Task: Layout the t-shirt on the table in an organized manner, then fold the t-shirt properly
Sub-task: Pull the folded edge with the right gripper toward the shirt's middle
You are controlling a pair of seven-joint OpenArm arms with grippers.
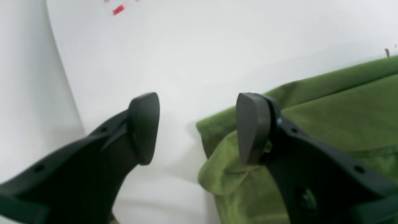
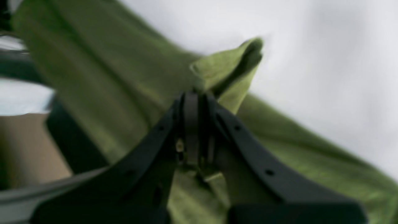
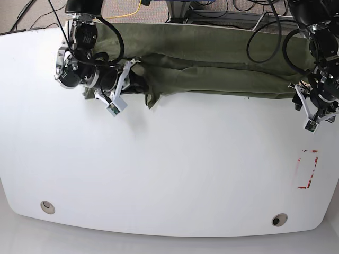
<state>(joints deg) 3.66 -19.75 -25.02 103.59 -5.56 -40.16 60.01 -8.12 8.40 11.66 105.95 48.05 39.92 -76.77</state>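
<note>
The olive-green t-shirt (image 3: 212, 69) lies bunched in a long band along the far edge of the white table (image 3: 169, 174). My right gripper (image 3: 136, 78) is at the band's left part. In the right wrist view that gripper (image 2: 194, 102) is shut on a raised fold of the t-shirt (image 2: 108, 93). At the band's right end my left gripper (image 3: 317, 108) stands open. The left wrist view has this gripper (image 1: 199, 127) well above the table (image 1: 217, 46), its right finger (image 1: 253, 127) over a rumpled corner of the t-shirt (image 1: 342, 118) and nothing between the fingers.
A small red-marked rectangle (image 3: 308, 169) lies on the table near its right edge, also in the left wrist view as a red mark (image 1: 118, 10). Two round metal grommets (image 3: 47, 207) (image 3: 279, 219) sit near the front edge. Cables hang behind the table's far edge.
</note>
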